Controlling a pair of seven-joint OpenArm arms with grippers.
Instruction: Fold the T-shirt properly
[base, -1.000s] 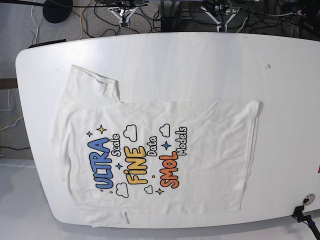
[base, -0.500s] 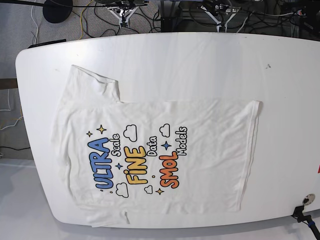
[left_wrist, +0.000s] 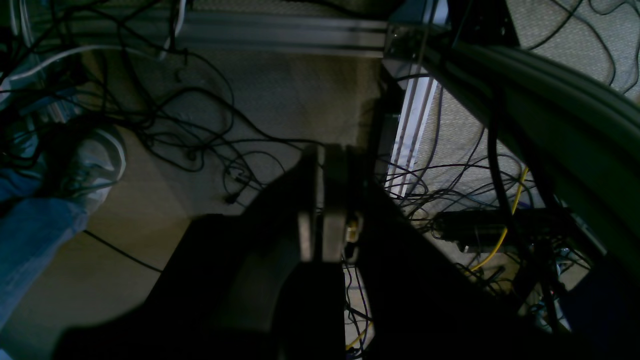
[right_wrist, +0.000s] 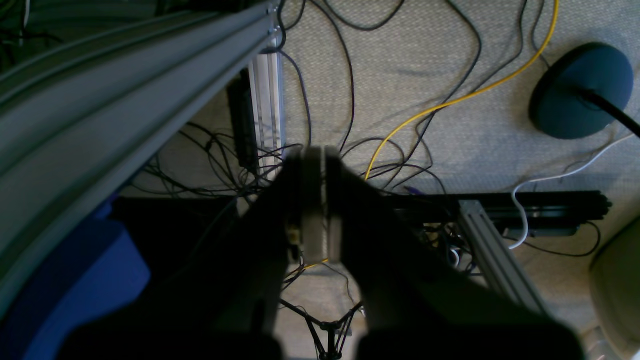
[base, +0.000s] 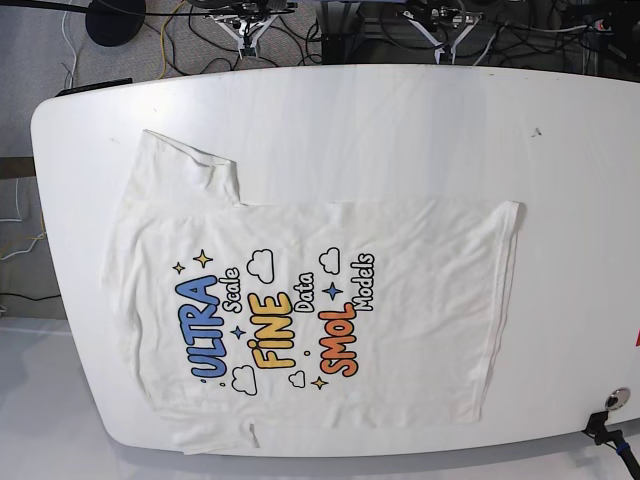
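The white T-shirt (base: 300, 300) lies flat on the white table (base: 400, 120), print side up, with "ULTRA FINE SMOL" in blue, yellow and orange. Its collar points left and its hem right; one sleeve (base: 190, 165) spreads toward the far side, the other reaches the near table edge. In the left wrist view my left gripper (left_wrist: 320, 210) is shut on nothing, pads together, hanging over the floor. In the right wrist view my right gripper (right_wrist: 321, 200) is likewise shut and empty over the floor. Neither gripper is near the shirt.
Both wrist views show grey carpet with tangled black cables (left_wrist: 200, 125), a yellow cable (right_wrist: 450, 100) and aluminium frame rails (right_wrist: 125, 90); the right one also shows a round dark stand base (right_wrist: 580, 90). A shoe and jeans leg (left_wrist: 45, 200) are at the left. A small dark mark (base: 536, 130) is on the table.
The T-shirt has not moved. The metal parts at the top edge of the base view are in about the same place as before.
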